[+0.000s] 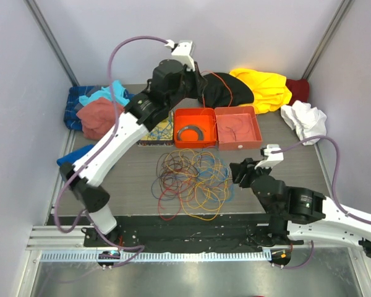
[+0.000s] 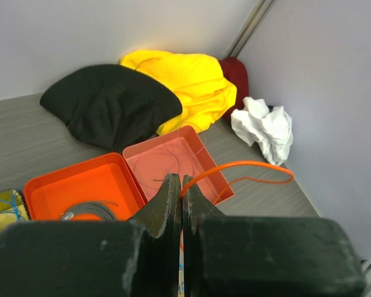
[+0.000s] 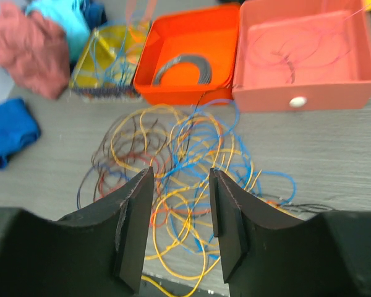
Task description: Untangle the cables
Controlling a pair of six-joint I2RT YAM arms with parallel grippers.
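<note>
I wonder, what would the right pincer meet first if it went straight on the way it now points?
Probably the tangle of cables, lying directly ahead of the open right pincer; depth is unclear.

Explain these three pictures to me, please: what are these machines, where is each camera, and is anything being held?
These are two robot arms bolted at the near edge of the table, each ending in a two-fingered pincer. The wide picture comes from a camera above and behind them; the other two come from a camera on each wrist, looking out past that pincer. On the table lies a loose tangle of thin cables, yellow, orange, blue and red. Behind it stand an orange tray holding a grey curved strip and a paler red tray. Crumpled cloths lie round the edges. The left pincer, reaching to the back, is shut on one orange cable. The right pincer hovers open above the tangle, holding nothing.
</note>
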